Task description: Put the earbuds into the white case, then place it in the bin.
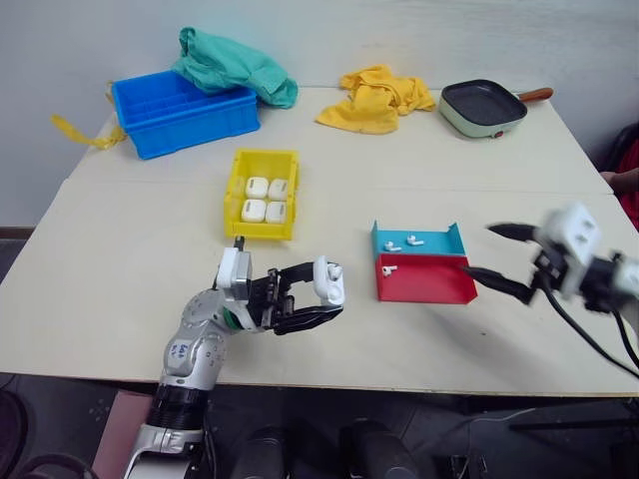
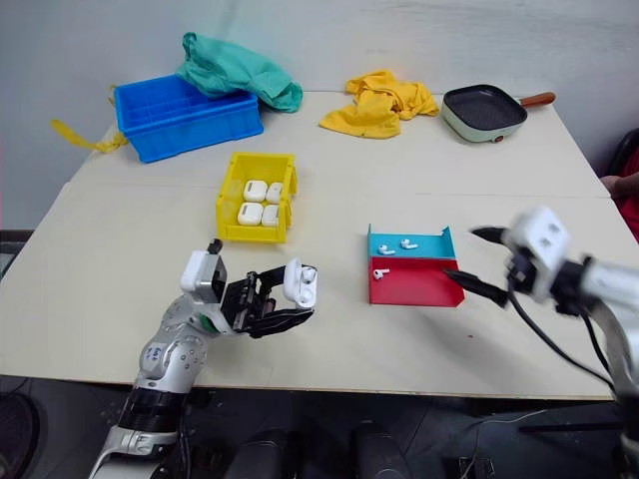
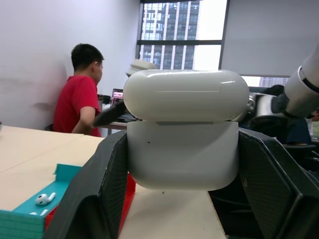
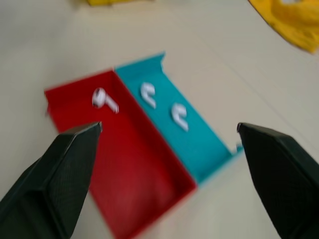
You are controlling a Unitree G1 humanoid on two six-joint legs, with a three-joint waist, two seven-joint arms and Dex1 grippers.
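White case [image 1: 328, 281], lid ajar with one earbud seated, sits clamped in the left gripper [image 1: 318, 291]. Beyond, the right gripper [image 1: 496, 257] gapes beside the tray [image 1: 424, 282]; loose earbuds [image 1: 402, 242] could skitter away when pinched.

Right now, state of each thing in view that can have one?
white case: lid open, one earbud seated, clamped in left pincer
left pincer: shut on the white case
right pincer: open, empty, beside the tray
tray: two earbuds in teal half, one earbud in red half
bin: holds four closed cases
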